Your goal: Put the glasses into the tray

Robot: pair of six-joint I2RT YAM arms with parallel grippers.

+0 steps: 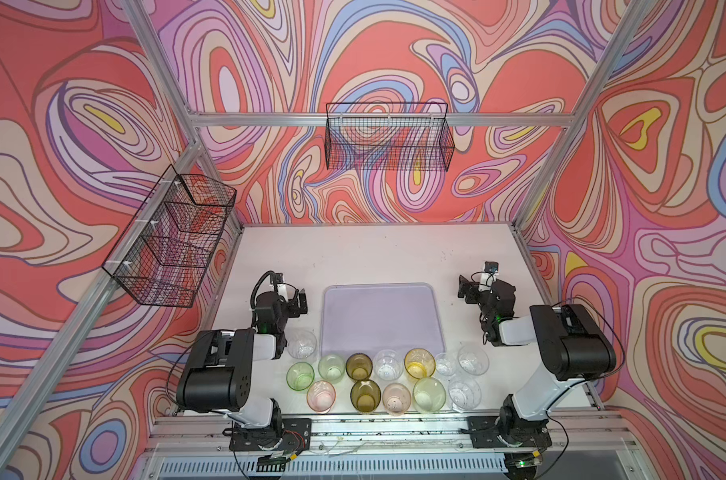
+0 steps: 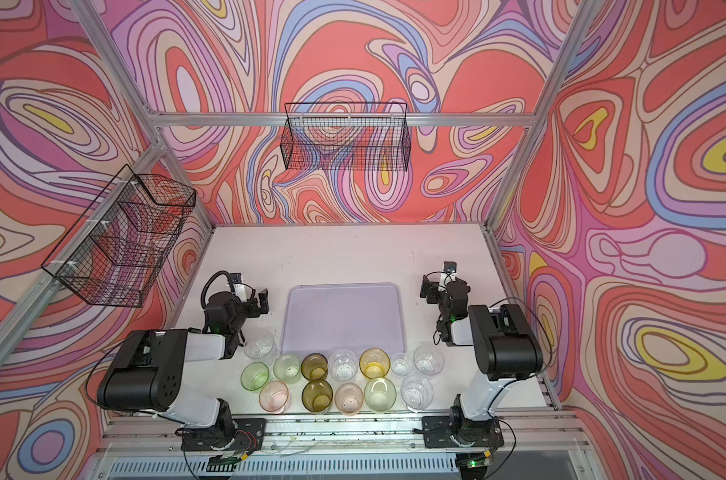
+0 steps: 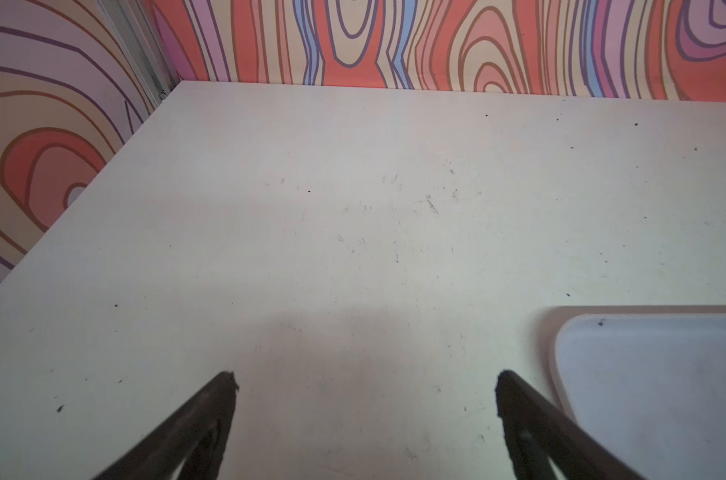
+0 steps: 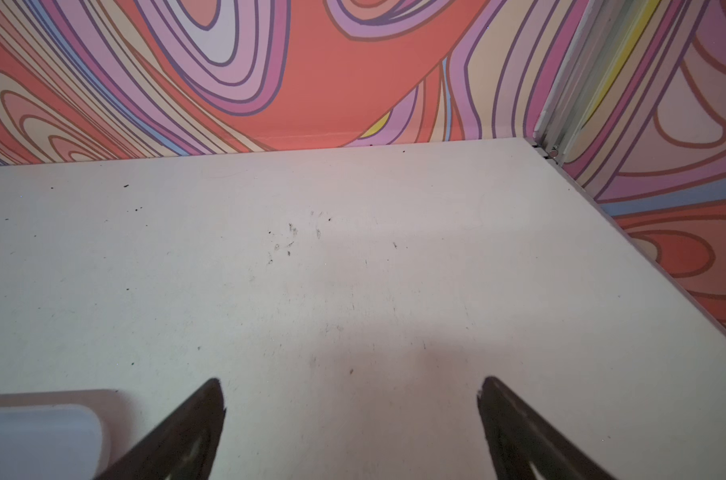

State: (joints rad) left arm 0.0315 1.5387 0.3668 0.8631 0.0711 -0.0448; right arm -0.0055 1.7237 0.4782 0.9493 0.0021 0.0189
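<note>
The pale lilac tray (image 1: 382, 320) (image 2: 342, 318) lies flat mid-table with nothing in it. Several glasses stand in two rows between it and the front edge, among them a clear one (image 1: 302, 344), an amber one (image 1: 419, 362), an olive one (image 1: 365, 397) and a pink one (image 2: 274, 395). My left gripper (image 1: 298, 300) (image 3: 365, 380) hovers open just left of the tray, over bare table. On the tray's right my right gripper (image 1: 466, 289) (image 4: 351, 386) is also open, with nothing between its fingers. A tray corner (image 3: 652, 395) (image 4: 33, 440) shows in each wrist view.
A black wire basket (image 1: 388, 137) hangs on the back rail and another (image 1: 170, 237) on the left rail. Patterned walls close the table (image 1: 353, 257) on three sides. Both arm bases sit on the front rail.
</note>
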